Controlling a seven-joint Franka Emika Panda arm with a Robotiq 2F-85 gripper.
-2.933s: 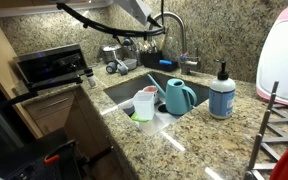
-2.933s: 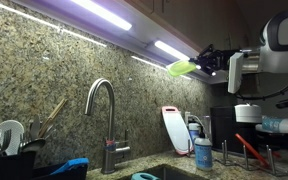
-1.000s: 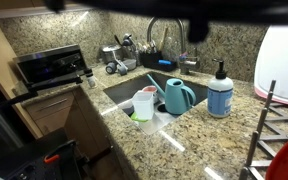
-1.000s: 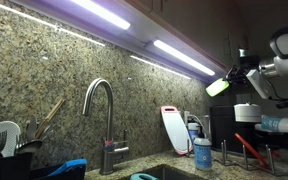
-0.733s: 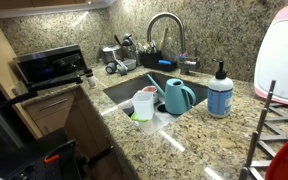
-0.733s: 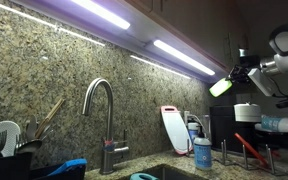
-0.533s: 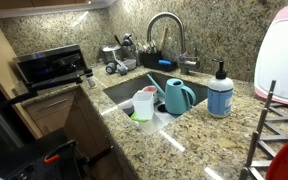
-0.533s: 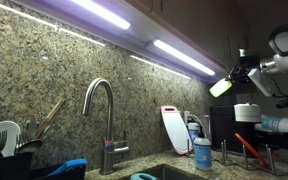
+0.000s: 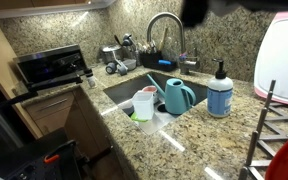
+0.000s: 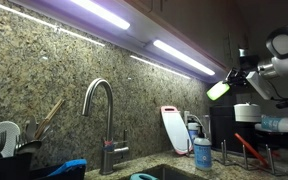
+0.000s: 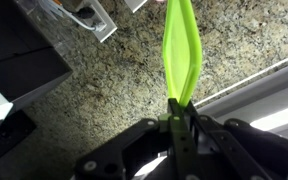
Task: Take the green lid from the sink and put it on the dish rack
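High above the counter, my gripper (image 10: 227, 82) is shut on the pale lime-green lid (image 10: 217, 90). In the wrist view the lid (image 11: 181, 50) shows edge-on, and the gripper (image 11: 180, 112) clamps its lower rim between both fingers. A dark blur of the arm (image 9: 196, 10) crosses the top of an exterior view. The sink (image 9: 124, 92) lies below in the granite counter. The dish rack (image 9: 271, 125) stands at the right edge of the counter, and its upright prongs (image 10: 267, 158) stand below the gripper.
In the sink stand a teal jug (image 9: 179, 97) and a white cup (image 9: 144, 103) with something green under it. A soap bottle (image 9: 221, 92), the curved faucet (image 10: 102, 110), a black utensil caddy (image 9: 154, 58) and under-cabinet lights (image 10: 179, 55) surround the area.
Since the oldest frames the gripper has carried the lid to the right and slightly down. Over the last second it has moved a little; the arm's blur has returned at the top of an exterior view.
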